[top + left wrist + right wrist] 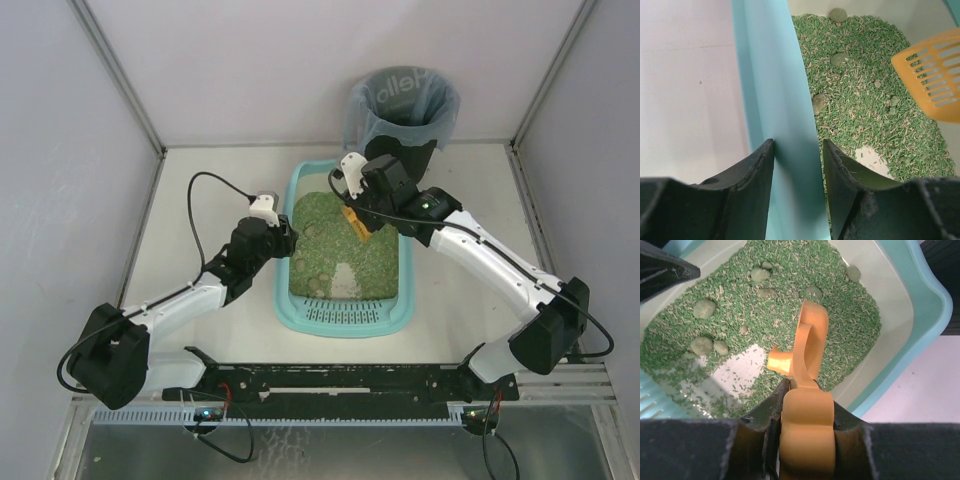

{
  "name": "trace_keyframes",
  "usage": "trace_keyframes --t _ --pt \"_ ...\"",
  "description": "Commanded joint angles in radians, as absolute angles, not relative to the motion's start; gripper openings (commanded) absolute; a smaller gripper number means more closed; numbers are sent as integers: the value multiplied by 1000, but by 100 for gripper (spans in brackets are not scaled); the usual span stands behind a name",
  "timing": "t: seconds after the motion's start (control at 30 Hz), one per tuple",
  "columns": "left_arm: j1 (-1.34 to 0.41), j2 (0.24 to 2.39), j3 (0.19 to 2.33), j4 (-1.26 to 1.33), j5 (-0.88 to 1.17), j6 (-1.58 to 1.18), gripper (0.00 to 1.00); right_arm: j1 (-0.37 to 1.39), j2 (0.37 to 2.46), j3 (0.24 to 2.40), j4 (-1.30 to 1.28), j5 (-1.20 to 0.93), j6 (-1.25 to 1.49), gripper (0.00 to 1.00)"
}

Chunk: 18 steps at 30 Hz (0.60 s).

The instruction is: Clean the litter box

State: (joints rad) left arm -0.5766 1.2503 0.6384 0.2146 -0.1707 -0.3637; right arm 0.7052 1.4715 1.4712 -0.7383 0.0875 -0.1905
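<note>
Center of the white tabletop (180, 230) sits the light-teal rectangular plastic litter box (342, 328). Left hand (797, 142) is closing on its side wall, and right hand (807, 400) is gripping an orange slotted plastic scoop (810, 335) over the green granular litter (730, 325).

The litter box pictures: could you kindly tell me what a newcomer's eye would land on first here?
The bright orange scoop stands out first, pinched in the right end effector over the green litter, which is dotted with round clumps. Next comes the light-teal litter box in the middle of the overhead view, its left wall straddled by the left end effector. Behind it stands a black bin with a blue-grey liner.
</note>
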Motion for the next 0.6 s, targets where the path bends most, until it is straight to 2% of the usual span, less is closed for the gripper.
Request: trace_keyframes --t 0.0,0.2,0.3,0.47,0.57 --pt "-594 1251 683 223 -120 -376 47 685 1446 1456 -619 100 -80 0" --pt "-593 1256 686 222 -113 -379 47 619 1481 1436 -454 123 167 0" --pt "-594 1255 687 217 -116 -378 46 611 1513 1441 -424 232 238 0" --pt "-593 1257 689 217 -113 -379 46 610 1592 1489 -430 394 241 0" --pt "-593 1256 689 218 -111 -378 46 634 1641 1509 -411 454 148 0"
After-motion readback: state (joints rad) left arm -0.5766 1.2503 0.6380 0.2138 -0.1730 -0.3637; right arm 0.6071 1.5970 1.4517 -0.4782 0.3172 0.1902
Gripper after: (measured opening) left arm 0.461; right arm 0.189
